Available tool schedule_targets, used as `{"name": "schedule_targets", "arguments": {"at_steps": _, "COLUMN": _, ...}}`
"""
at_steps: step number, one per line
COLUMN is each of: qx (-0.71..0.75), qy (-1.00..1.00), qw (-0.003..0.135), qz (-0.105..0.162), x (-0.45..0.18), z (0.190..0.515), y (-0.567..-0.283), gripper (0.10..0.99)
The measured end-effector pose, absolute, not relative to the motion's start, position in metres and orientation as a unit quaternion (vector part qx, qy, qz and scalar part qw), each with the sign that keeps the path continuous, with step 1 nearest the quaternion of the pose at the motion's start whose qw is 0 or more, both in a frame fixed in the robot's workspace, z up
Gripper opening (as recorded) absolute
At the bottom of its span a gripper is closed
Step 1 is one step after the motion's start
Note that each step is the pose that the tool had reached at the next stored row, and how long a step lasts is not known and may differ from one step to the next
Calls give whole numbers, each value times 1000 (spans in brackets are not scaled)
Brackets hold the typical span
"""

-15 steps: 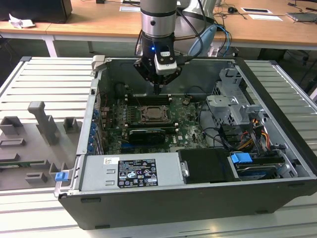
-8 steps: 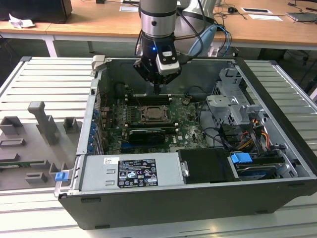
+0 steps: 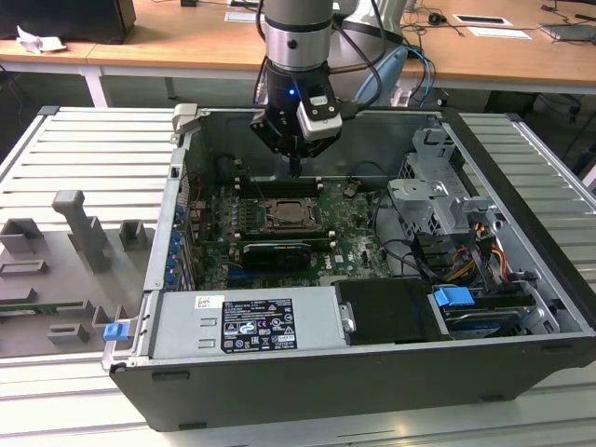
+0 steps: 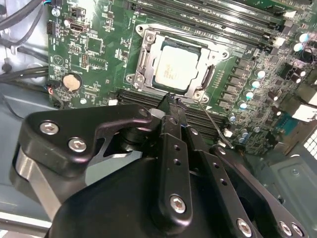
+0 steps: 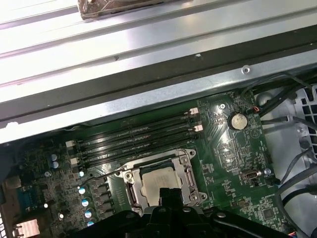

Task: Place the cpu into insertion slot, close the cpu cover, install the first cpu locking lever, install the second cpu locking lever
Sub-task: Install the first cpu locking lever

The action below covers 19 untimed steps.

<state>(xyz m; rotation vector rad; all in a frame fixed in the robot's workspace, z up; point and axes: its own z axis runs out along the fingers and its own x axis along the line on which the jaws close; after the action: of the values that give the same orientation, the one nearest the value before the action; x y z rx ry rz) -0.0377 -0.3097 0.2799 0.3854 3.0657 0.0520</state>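
Claw [image 4: 172, 103] — fingers pressed together — hangs above the cpu cover [image 4: 143, 54], which lies closed over the seated cpu [image 4: 173, 69].

Open computer case [image 3: 307, 382] on a slatted table [image 3: 56, 149], with the gripper [image 3: 296, 169] above the board.

The motherboard [image 3: 349, 233] lies on the case floor with the insertion slot [image 3: 272, 223] near its middle. The cpu [image 4: 171, 69] sits in the slot, and the cpu cover [image 4: 207, 78] seems to lie flat over it. Memory slots [image 3: 270, 183] run along the slot's far side. The power-supply box [image 3: 247, 321] sits along the near wall, and the drive cage [image 3: 438, 186] stands at the exterior view's right. The gripper hangs above the slot.
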Motion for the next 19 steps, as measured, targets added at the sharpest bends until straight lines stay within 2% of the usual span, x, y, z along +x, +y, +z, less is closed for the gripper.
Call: {"name": "schedule_targets", "arguments": {"at_steps": 19, "qx": 23, "qy": 999, "qw": 24, "qz": 19, "x": -38, "z": 280, "y": -310, "gripper": 106}}
